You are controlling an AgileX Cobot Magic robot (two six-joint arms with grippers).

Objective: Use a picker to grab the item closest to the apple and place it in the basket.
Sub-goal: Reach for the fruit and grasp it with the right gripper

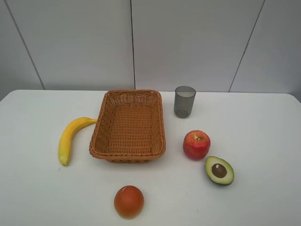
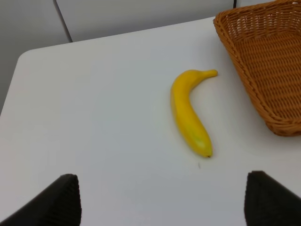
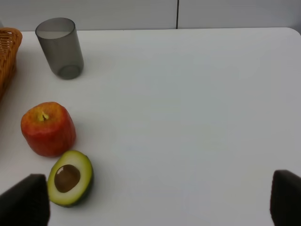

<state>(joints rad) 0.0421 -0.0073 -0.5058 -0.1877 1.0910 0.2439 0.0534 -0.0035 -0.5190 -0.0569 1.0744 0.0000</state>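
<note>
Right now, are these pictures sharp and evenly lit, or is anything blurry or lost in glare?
Exterior high view: soft, even light, faint shadows beside the basket and apple, nothing blown out. Left wrist view: the banana is crisp, but the left gripper shows as dark, soft-edged shapes at the frame's edge. Right wrist view: the same for the right gripper; the avocado half is sharp.

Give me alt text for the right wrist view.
An avocado half lies cut side up close beside a red apple on a white table. A grey cup stands farther off; the fingers are spread wide.
</note>
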